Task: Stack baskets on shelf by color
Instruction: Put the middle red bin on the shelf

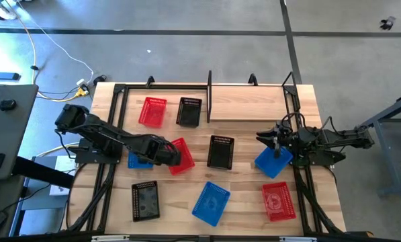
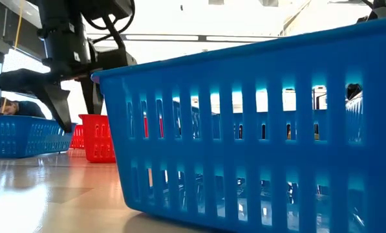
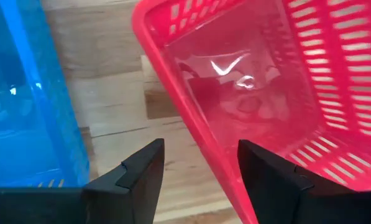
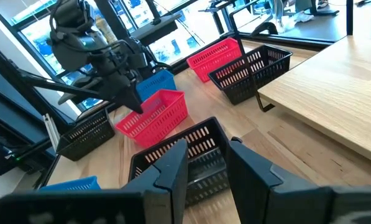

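My left gripper (image 3: 201,152) hangs open, pointing down over a red basket (image 1: 182,156) left of the table's middle. One finger (image 3: 141,171) stands outside the basket's wall (image 3: 191,118), the other over its inside; no touch shows. A blue basket (image 1: 138,161) lies close beside it, partly under the arm. My right gripper (image 4: 207,152) waits open at the right, above another blue basket (image 1: 273,162). The shelf (image 1: 250,102) stands at the far edge, its wooden floor bare. A red basket (image 1: 152,111) and a black basket (image 1: 189,111) sit left of it.
A black basket (image 1: 220,152) lies at the middle. Along the near edge lie a black basket (image 1: 145,200), a blue one (image 1: 211,203) and a red one (image 1: 279,200). That near blue basket (image 2: 257,129) fills most of the low view.
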### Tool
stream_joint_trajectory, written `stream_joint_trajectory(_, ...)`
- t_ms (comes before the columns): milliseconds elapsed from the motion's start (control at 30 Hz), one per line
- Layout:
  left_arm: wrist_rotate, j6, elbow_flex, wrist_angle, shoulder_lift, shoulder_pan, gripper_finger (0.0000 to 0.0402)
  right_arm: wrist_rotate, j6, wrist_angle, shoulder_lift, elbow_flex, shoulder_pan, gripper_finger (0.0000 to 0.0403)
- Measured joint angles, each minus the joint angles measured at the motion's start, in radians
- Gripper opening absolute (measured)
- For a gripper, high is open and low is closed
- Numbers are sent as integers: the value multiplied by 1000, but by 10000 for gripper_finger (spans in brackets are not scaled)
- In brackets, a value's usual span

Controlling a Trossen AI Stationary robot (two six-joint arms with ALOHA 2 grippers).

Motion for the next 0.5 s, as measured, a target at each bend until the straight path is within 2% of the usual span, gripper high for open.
stream_joint_trajectory(167,0,-2,0,33,28,0,143,0,0,0,0,0,0,96)
stream_joint_trajectory(500,-42,8,0,53,28,0,19,0,0,0,0,0,0,96)
